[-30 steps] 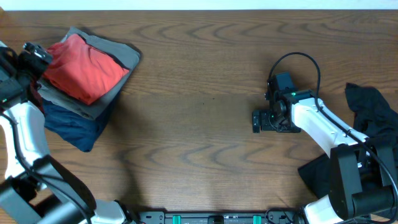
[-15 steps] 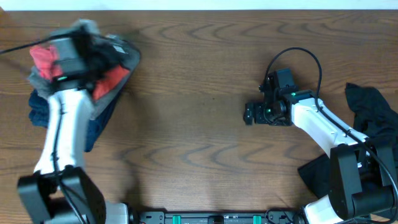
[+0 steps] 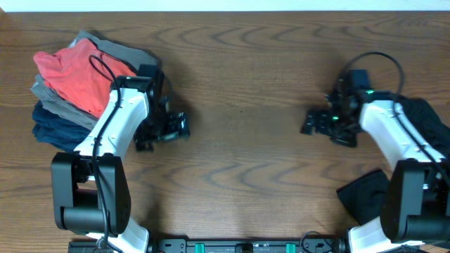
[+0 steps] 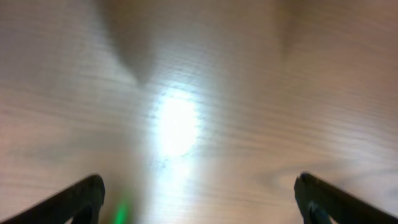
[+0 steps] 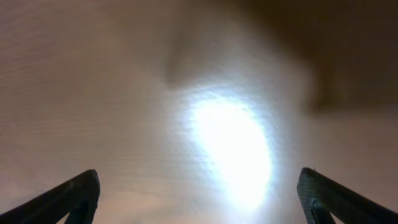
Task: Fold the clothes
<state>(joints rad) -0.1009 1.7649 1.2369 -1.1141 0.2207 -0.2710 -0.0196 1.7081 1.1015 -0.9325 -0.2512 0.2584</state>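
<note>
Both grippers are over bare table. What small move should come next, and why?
Probably swing the right gripper toward the black garment beside it. That garment lies crumpled, the stack at the left looks folded, and both it and the left gripper are open and empty.

Robot lab workstation: wood-grain table [image 3: 239,84], left arm [image 3: 116,121], right arm [image 3: 391,131] at its edge
</note>
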